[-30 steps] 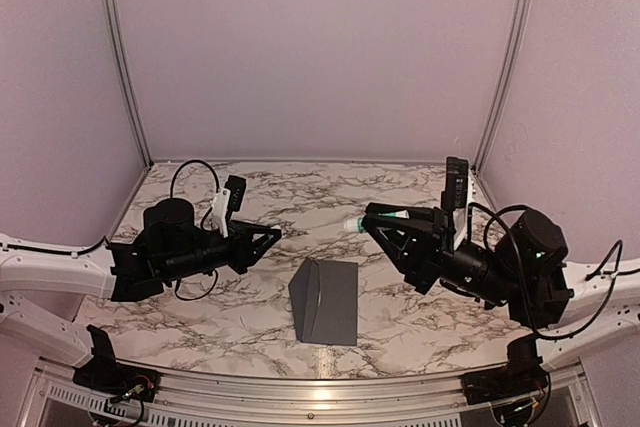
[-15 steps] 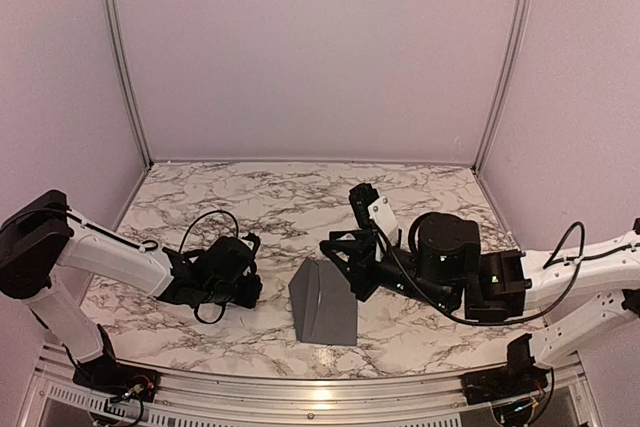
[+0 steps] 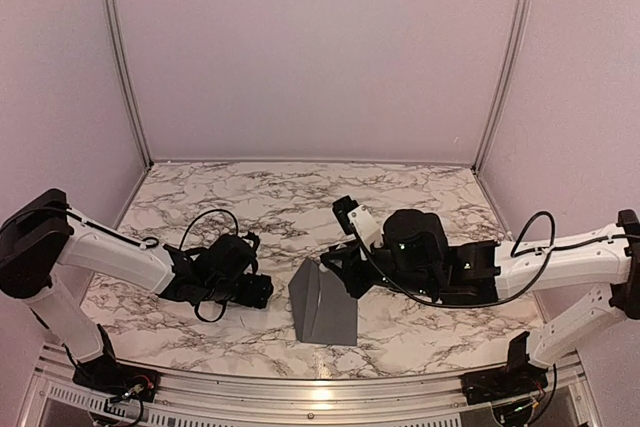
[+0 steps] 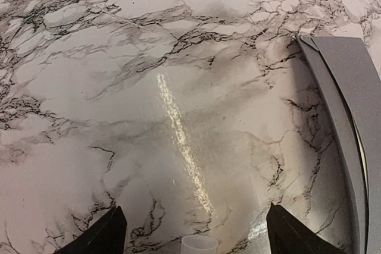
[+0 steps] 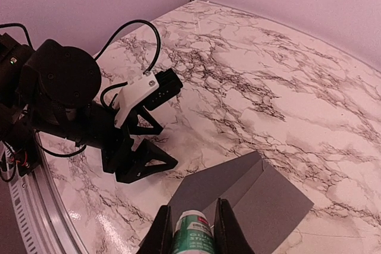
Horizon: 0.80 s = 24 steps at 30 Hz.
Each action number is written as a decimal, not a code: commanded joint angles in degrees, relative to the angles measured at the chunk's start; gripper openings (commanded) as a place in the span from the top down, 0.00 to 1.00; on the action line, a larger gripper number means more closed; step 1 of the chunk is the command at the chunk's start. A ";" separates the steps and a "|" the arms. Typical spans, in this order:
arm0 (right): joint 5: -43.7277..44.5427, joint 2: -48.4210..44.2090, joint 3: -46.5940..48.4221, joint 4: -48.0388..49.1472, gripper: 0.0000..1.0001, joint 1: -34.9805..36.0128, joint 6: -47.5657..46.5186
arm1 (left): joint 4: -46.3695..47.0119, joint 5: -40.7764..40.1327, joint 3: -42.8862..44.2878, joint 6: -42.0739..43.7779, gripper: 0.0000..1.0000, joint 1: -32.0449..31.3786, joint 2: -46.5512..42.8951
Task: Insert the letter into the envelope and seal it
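Envelope: flat dark grey paper envelope (image 3: 330, 312) lay towards 6 o'clock on the marbled counter (image 3: 290, 197), flap partly raised.
Left gripper: the left gripper (image 3: 264, 292) sat low at the envelope's 9 o'clock, just beside it, fingers spread wide, holding nothing.
Right gripper: the right gripper (image 5: 191, 217) was at the envelope's 12 o'clock, clamped round a small white-and-green tube (image 5: 190, 235).

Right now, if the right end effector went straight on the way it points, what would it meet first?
Probably the envelope; its flap lies just ahead of the tube that end effector holds.
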 commanded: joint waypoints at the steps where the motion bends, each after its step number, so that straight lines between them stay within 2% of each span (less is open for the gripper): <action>1: -4.95 1.59 1.74 -1.40 1.00 -1.55 1.21 | -3.91 -0.46 0.02 2.02 0.11 0.36 -4.14; 9: -15.96 1.40 2.57 -2.68 1.00 -3.49 0.38 | -4.25 2.33 0.31 12.98 0.02 -0.91 -16.50; 11: -19.72 1.56 3.22 -3.42 1.00 -4.32 0.28 | -3.88 4.59 0.60 16.47 0.02 -2.85 -19.76; 17: -27.89 1.87 6.39 -5.32 1.00 -5.61 0.19 | -1.90 15.37 2.54 26.61 0.04 -13.88 -25.75; 24: -32.49 2.64 7.52 -7.35 1.00 -5.65 1.37 | 3.39 23.41 1.41 31.37 0.08 -15.20 -29.18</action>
